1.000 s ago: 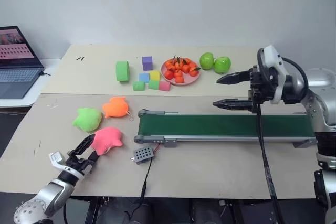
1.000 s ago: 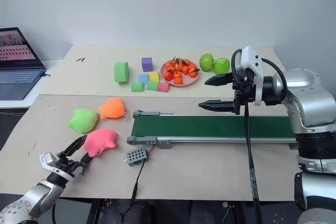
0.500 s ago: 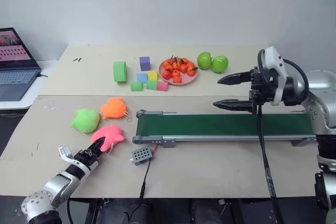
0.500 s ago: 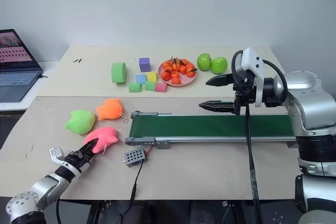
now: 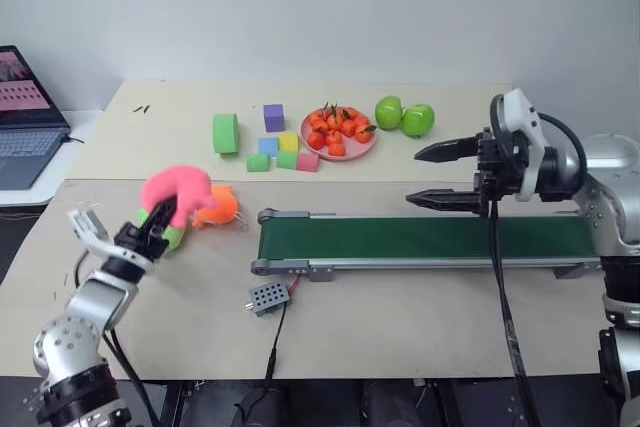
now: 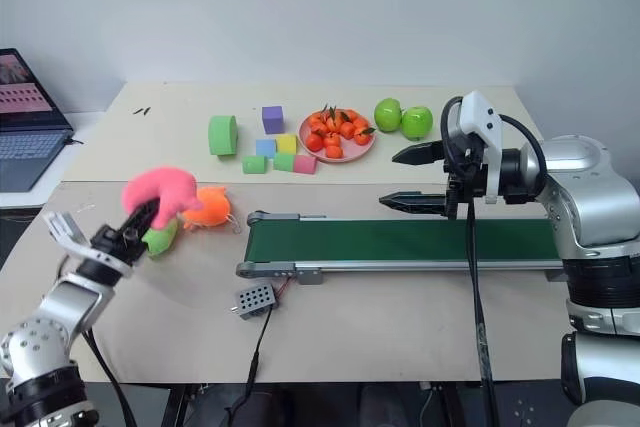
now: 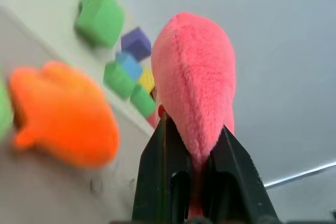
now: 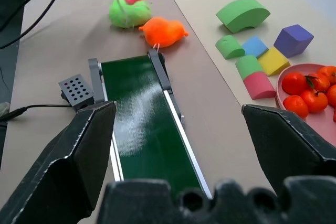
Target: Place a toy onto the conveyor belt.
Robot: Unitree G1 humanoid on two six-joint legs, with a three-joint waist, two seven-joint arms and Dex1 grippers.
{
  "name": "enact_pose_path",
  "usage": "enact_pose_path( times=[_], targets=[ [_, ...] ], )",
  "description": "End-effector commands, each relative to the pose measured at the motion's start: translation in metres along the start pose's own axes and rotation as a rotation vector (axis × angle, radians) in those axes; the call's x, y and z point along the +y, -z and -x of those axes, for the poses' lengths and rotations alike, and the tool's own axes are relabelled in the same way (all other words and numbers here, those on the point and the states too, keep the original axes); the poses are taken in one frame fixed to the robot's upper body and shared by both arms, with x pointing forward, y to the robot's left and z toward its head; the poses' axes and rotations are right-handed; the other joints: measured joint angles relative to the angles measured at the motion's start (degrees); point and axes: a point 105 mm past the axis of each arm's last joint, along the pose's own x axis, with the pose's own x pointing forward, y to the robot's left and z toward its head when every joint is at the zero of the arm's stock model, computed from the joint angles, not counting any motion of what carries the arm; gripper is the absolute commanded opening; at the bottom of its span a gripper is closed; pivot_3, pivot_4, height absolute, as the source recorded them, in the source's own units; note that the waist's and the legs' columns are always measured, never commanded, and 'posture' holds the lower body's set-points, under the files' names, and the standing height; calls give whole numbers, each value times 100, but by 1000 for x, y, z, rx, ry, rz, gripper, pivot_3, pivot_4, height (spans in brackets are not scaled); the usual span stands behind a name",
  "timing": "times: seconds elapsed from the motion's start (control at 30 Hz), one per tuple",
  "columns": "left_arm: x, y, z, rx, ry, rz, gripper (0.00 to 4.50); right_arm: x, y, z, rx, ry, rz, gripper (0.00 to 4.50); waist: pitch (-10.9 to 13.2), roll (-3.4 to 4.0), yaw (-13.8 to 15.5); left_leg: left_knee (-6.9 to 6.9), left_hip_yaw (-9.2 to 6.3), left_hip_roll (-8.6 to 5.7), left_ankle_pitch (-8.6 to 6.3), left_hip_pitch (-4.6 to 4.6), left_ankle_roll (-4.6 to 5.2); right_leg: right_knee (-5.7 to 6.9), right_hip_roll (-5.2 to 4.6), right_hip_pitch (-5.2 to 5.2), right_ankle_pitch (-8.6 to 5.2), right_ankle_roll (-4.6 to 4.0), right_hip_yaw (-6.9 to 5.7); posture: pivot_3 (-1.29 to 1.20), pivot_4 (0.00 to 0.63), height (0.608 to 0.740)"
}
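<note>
My left gripper (image 5: 158, 225) pinches the pink toy (image 5: 178, 190) aloft at frame left, my right gripper (image 5: 432, 175) gapes idle, so next I carry it rightward over the conveyor belt (image 5: 420, 241).

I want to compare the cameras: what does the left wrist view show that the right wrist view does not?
Left wrist view alone: the left hand seen close, shut on the pink toy. Right wrist view alone: the green belt, the grey box, the green toy, the plate of oranges and the open right hand. Both: pink toy, orange toy, foam blocks.
</note>
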Motion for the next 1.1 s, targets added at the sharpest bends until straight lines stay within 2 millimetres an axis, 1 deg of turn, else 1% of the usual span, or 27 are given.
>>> enact_pose_path(
  times=[0.03, 0.07, 0.1, 0.13, 0.2, 0.27, 0.4, 0.47, 0.6, 0.67, 0.8, 0.9, 0.97, 1.03, 1.1],
  targets=[
    [-34, -9, -32, 81, 26, -614, 60, -1, -13, 2, -32, 2, 57, 4500, 9, -14, 4, 0, 0, 0, 0, -1, 0, 0, 2, 0, 0, 0, -2, 0, 150, 738],
    [-36, 3, -37, 172, 38, -841, 60, -1, -13, 2, -33, 0, 57, 4500, 9, -14, 4, -1, -4, 0, 0, -6, -1, -6, 5, 1, 2, 0, -7, 0, 150, 738],
    [-36, 13, -38, 236, 67, -1023, 60, 0, -13, 1, -34, -1, 56, 4500, 9, -14, -1, 0, -3, 0, 1, -7, -1, -7, 6, 2, 2, 1, -7, 0, 150, 738],
    [-37, 18, -39, 267, 102, -1164, 60, 0, -13, 0, -35, -1, 56, 4500, 8, -11, 2, -1, -1, 0, 1, -6, -1, -10, 6, 2, 2, 1, -5, 0, 150, 738],
    [-43, 21, -42, 259, 158, -1321, 60, 0, -12, 0, -37, -1, 55, 4500, 9, -1, -8, -6, 7, -1, -1, -6, 1, -28, 6, 3, 4, 4, 1, 0, 150, 738],
    [-53, 21, -46, 228, 223, -1477, 60, 1, -12, 1, -38, 2, 52, 4500, 9, -1, -16, -9, 9, 3, -6, -15, 10, -45, 6, -4, 7, 9, 3, 0, 150, 738],
    [-75, 28, -48, 165, 410, -1807, 60, 3, -9, 1, -35, 3, 47, 4500, 10, -1, -1, -8, 6, 6, -3, -80, 6, -44, 7, -70, 9, 11, -2, 0, 150, 738],
    [-86, 32, -47, 118, 513, -1957, 60, 3, -10, 1, -37, 5, 46, 4500, 10, 0, 3, -7, 7, 5, 12, -103, -20, -17, 6, -92, 12, 13, -4, 0, 150, 738],
    [-100, 39, -44, 10, 668, -2185, 60, 3, -9, 2, -39, 10, 40, 4500, 10, 0, 3, -2, 14, -1, 8, -118, -14, -24, -3, -97, 15, 18, -4, 0, 150, 738],
    [-106, 44, -43, -68, 733, -2283, 60, 3, -8, 2, -38, 15, 38, 4500, 10, 0, 1, -1, 14, 0, 6, -124, -10, -37, -2, -96, 18, 25, -7, 0, 150, 738],
    [-112, 59, -39, -186, 858, -2380, 60, 4, -7, 3, -40, 24, 36, 4500, 10, 0, 4, 0, 14, -1, 0, -124, 1, -38, -3, -94, 20, 28, -8, 0, 150, 738],
    [-113, 71, -41, -237, 933, -2411, 60, 5, -7, 5, -42, 36, 35, 4500, 10, 0, 6, 2, 14, -1, -1, -123, 4, -36, -3, -92, 20, 29, -9, 0, 150, 738],
    [-113, 75, -43, -244, 953, -2422, 60, 5, -7, 5, -41, 41, 34, 4500, 10, 0, 7, 3, 15, -1, -2, -124, 4, -35, -3, -92, 21, 30, -9, 0, 150, 738],
    [-114, 82, -44, -259, 983, -2409, 60, 6, -6, 6, -43, 46, 31, 4500, 10, 0, 4, 6, 14, -1, -1, -123, 4, -29, -2, -92, 21, 30, -9, 0, 150, 738],
    [-115, 93, -42, -269, 1055, -2393, 60, 6, -6, 7, -42, 51, 30, 4500, 10, 0, 4, 9, 14, -1, -1, -122, 3, -24, -2, -92, 21, 30, -10, 0, 150, 738]
  ],
)
